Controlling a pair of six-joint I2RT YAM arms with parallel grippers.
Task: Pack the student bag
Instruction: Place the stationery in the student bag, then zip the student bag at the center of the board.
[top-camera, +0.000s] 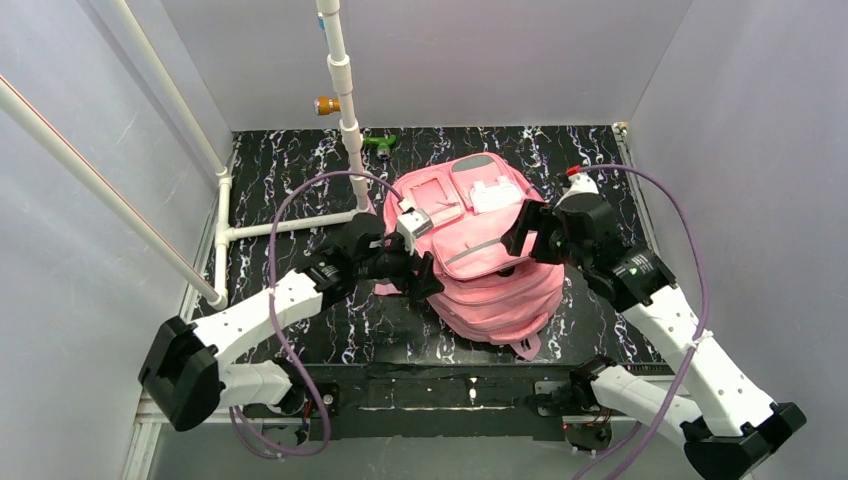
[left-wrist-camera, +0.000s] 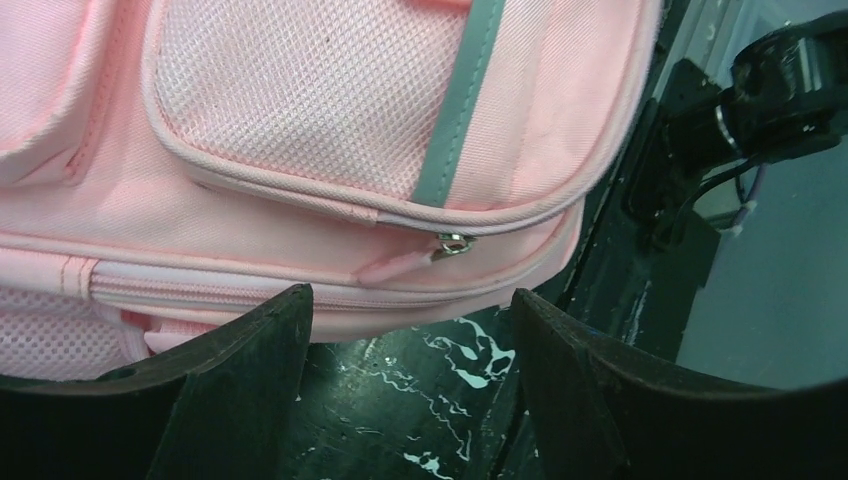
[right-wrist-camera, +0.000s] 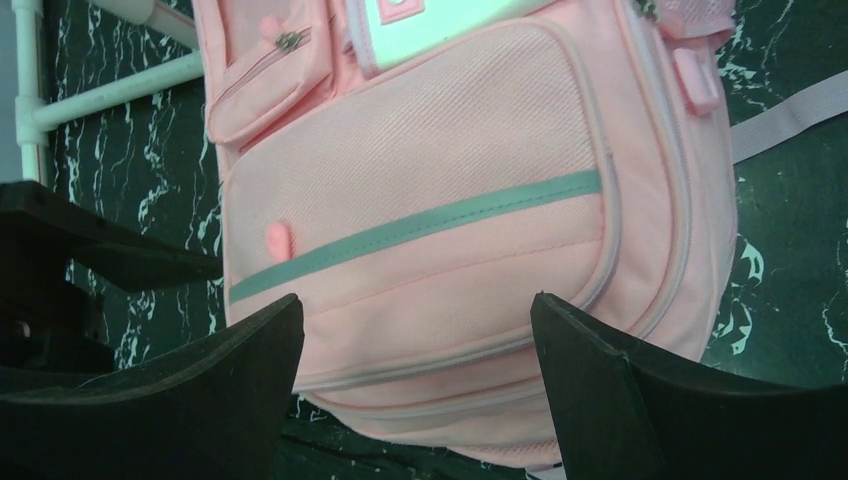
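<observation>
The student bag (top-camera: 487, 262), a large pink backpack, lies flat in the middle of the black marbled table, with a white patch (top-camera: 492, 194) on its front. My left gripper (top-camera: 424, 276) is open at the bag's left edge, just short of it. In the left wrist view the open gripper (left-wrist-camera: 410, 312) is empty, and a metal zip pull (left-wrist-camera: 452, 243) on the bag (left-wrist-camera: 300, 120) sits just beyond the jaws. My right gripper (top-camera: 524, 236) is open over the bag's right side. In the right wrist view the open gripper (right-wrist-camera: 415, 322) is empty above the bag's front pocket (right-wrist-camera: 430, 190).
A white pipe frame (top-camera: 290, 226) stands at the left and back. An orange item (top-camera: 326, 104) hangs on the upright pipe and a green item (top-camera: 380, 143) lies at the back. A red-capped thing (top-camera: 573, 172) sits behind my right gripper. Grey walls close three sides.
</observation>
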